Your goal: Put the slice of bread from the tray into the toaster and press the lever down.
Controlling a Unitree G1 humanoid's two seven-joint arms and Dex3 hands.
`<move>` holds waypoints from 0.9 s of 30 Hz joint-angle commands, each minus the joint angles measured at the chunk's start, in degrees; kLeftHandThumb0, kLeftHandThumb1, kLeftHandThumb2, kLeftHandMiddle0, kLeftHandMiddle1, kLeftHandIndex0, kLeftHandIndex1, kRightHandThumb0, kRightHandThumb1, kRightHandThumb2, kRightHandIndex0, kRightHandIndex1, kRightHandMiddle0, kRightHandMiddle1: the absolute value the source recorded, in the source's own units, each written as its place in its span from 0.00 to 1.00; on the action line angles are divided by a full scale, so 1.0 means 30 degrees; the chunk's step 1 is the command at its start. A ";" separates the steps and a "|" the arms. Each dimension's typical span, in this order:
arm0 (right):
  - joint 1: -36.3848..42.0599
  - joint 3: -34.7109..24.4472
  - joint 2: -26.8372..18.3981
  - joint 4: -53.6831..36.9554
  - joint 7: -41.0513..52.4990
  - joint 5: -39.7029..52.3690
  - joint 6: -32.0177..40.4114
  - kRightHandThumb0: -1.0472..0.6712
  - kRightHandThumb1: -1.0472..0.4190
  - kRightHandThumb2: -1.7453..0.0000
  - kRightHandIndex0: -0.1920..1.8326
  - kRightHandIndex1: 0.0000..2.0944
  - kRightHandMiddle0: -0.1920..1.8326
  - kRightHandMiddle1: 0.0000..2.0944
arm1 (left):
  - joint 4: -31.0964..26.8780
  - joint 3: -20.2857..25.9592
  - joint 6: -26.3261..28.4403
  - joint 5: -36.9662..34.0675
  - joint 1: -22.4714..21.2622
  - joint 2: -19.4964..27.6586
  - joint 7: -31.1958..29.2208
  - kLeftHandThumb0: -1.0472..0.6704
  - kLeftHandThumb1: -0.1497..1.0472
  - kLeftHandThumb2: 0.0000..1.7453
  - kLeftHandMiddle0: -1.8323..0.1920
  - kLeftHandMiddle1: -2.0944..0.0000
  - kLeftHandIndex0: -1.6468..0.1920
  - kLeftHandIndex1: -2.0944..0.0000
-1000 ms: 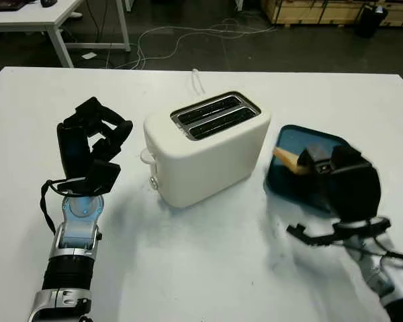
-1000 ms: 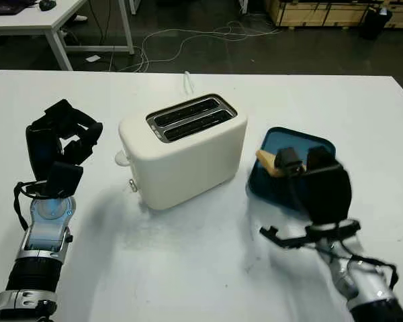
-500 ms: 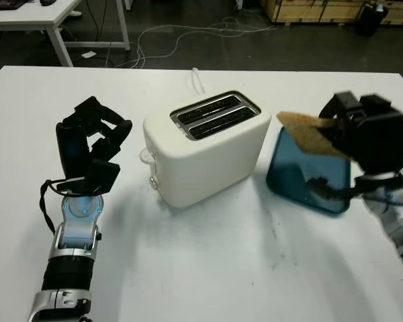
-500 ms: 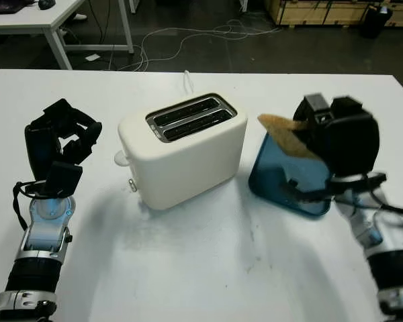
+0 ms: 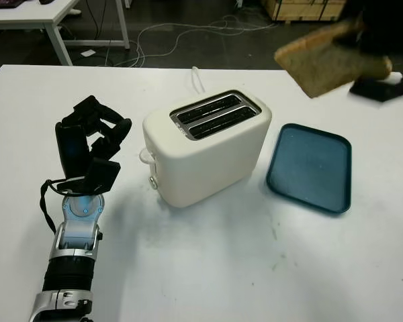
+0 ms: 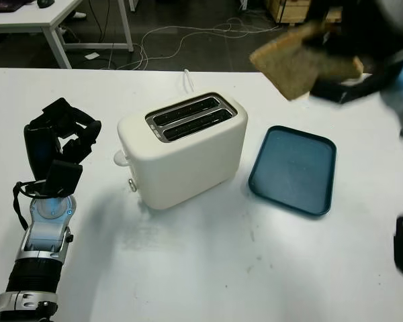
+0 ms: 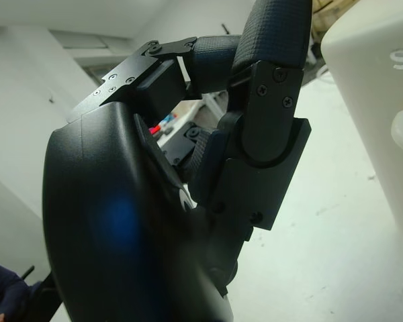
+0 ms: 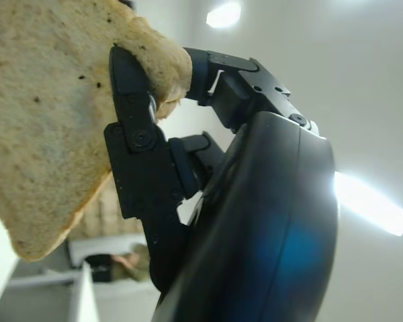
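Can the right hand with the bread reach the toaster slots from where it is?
Probably yes. The right hand holds the bread up in the air beside the toaster, whose slots lie open and uncovered, nothing between.

A toaster point(image 5: 208, 146) stands at the centre of the table point(image 5: 208, 268), its two slots facing up. The tray point(image 5: 310, 167) lies just beside it at three o'clock, flat on the tabletop. High above the tray, toward one o'clock, the right hand point(image 6: 363, 40) grips the slice of bread point(image 5: 329, 62) in the air. At nine o'clock, apart from the toaster, the left hand point(image 5: 91, 144) is raised above the table with fingers curled, holding nothing. Beyond the table's far edge, at twelve o'clock, cables point(image 5: 181, 37) trail across the floor.
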 commanded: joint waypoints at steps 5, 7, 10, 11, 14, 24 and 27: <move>-0.4102 0.0318 0.1779 0.2805 0.3160 0.1286 0.0712 0.26 0.09 0.90 0.63 0.83 0.54 0.83 | 0.0060 -0.0066 -0.0190 0.0240 -0.0050 0.0260 0.0053 0.04 0.89 0.16 0.40 0.29 0.42 0.36; -0.4759 0.0579 0.2283 0.3322 0.3258 0.1139 0.0824 0.27 0.09 0.91 0.64 0.83 0.55 0.83 | 0.0059 -0.0051 -0.0164 0.0164 -0.0036 0.0214 0.0012 0.04 0.89 0.16 0.39 0.29 0.41 0.36; -0.5613 0.0525 0.3214 0.4377 0.4183 0.1682 0.0056 0.29 0.09 0.89 0.66 0.83 0.57 0.83 | -0.0186 -0.0075 0.0125 0.0248 0.0039 0.0053 0.0112 0.04 0.89 0.15 0.39 0.29 0.41 0.36; -0.5828 0.0400 0.3611 0.4591 0.4647 0.1987 0.0009 0.28 0.09 0.88 0.67 0.83 0.58 0.83 | -0.0243 -0.0097 0.0172 0.0299 0.0067 0.0030 0.0133 0.04 0.89 0.15 0.40 0.29 0.41 0.36; -0.5994 0.0394 0.4392 0.4497 0.5268 0.2351 0.0134 0.28 0.09 0.86 0.68 0.83 0.60 0.83 | -0.0345 -0.0125 0.0252 0.0247 0.0127 -0.0077 0.0109 0.04 0.89 0.15 0.40 0.29 0.41 0.36; -0.4661 0.1090 0.5838 0.4415 0.6750 0.2430 -0.0172 0.31 0.09 0.81 0.66 0.83 0.56 0.83 | -0.0345 -0.0113 0.0219 0.0512 0.0102 -0.0111 0.0332 0.05 0.89 0.14 0.40 0.29 0.42 0.36; -0.4181 0.1340 0.5944 0.4788 0.7419 0.2489 -0.0341 0.31 0.09 0.81 0.65 0.83 0.55 0.83 | -0.0266 -0.0076 0.0205 0.0425 0.0075 -0.0144 0.0292 0.04 0.89 0.14 0.40 0.29 0.42 0.36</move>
